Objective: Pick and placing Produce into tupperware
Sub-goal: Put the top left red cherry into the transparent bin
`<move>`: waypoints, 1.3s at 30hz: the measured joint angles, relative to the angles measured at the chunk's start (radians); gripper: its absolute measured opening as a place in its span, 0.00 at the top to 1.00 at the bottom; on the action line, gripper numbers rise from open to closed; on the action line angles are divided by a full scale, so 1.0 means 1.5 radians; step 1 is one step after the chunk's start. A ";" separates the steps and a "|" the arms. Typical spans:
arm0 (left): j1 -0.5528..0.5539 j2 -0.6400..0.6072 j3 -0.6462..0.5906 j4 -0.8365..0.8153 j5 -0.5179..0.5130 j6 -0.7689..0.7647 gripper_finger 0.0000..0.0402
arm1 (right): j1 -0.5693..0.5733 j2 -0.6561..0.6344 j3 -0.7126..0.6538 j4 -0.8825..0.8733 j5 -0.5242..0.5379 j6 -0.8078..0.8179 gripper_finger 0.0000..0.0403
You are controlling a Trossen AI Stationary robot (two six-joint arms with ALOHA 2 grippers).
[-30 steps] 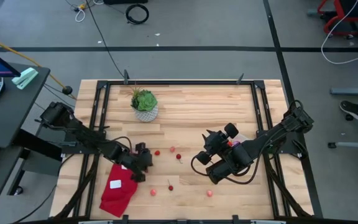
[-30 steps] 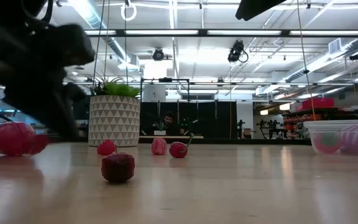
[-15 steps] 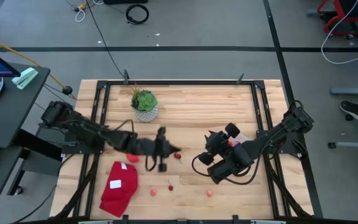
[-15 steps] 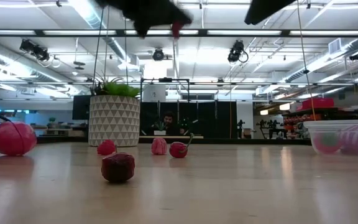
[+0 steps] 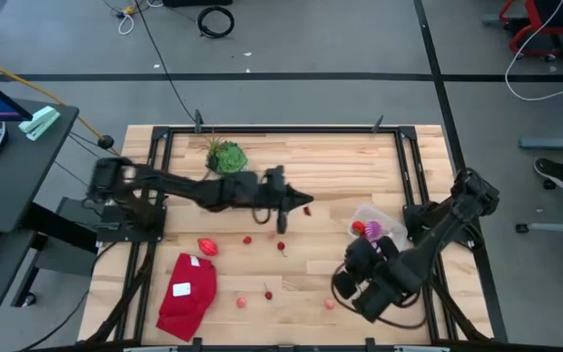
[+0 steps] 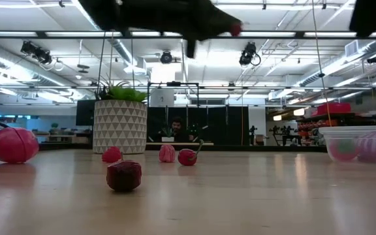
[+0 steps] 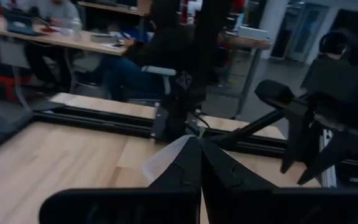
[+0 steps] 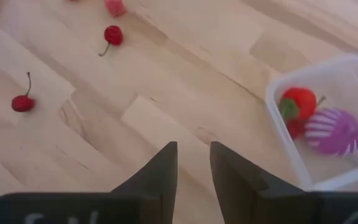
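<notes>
My left gripper (image 5: 301,207) reaches level over the middle of the table, shut on a small red piece of produce (image 5: 307,208) that also shows in the low view (image 6: 235,29). My right gripper (image 5: 352,281) hovers open over the near right of the table, its fingers (image 8: 194,155) around nothing. The clear tupperware (image 5: 379,227) rests on the table at the right, holding a red piece (image 8: 296,107) and a purple-striped ball (image 8: 333,132). Loose red produce lies mid-table (image 5: 247,240), including a cherry (image 5: 268,291). My left gripper pinches the small red piece (image 5: 307,208) at its fingertips. The fingers lie level and point toward the table's right edge. In the left wrist view only a green bit (image 7: 200,132) shows past the shut tips. The piece is lifted well clear of the table.
A red cloth with a white label (image 5: 186,293) lies at the near left. A potted plant (image 5: 226,156) stands at the far left, partly under my left arm. A larger red oval piece (image 5: 207,246) lies beside the cloth. More small pieces (image 5: 329,304) sit near the front edge.
My left gripper has risen from beside the red cloth and swung toward the table's right and far side, tipping up to level, with the red piece at its tips. My right gripper has moved from beside the tupperware toward the near edge and turned.
</notes>
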 joint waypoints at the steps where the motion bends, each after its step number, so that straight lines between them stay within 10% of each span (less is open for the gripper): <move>1: 0.005 0.033 0.023 0.010 0.011 -0.004 1.00 | 0.007 0.000 -0.004 -0.002 0.003 0.018 0.75; 17: 0.044 0.453 0.543 -0.144 0.136 0.041 1.00 | 0.049 0.001 -0.005 -0.011 0.016 0.129 0.84; 39: 0.040 0.555 0.609 -0.208 0.169 0.065 0.96 | 0.132 0.004 -0.015 0.033 0.023 0.240 0.92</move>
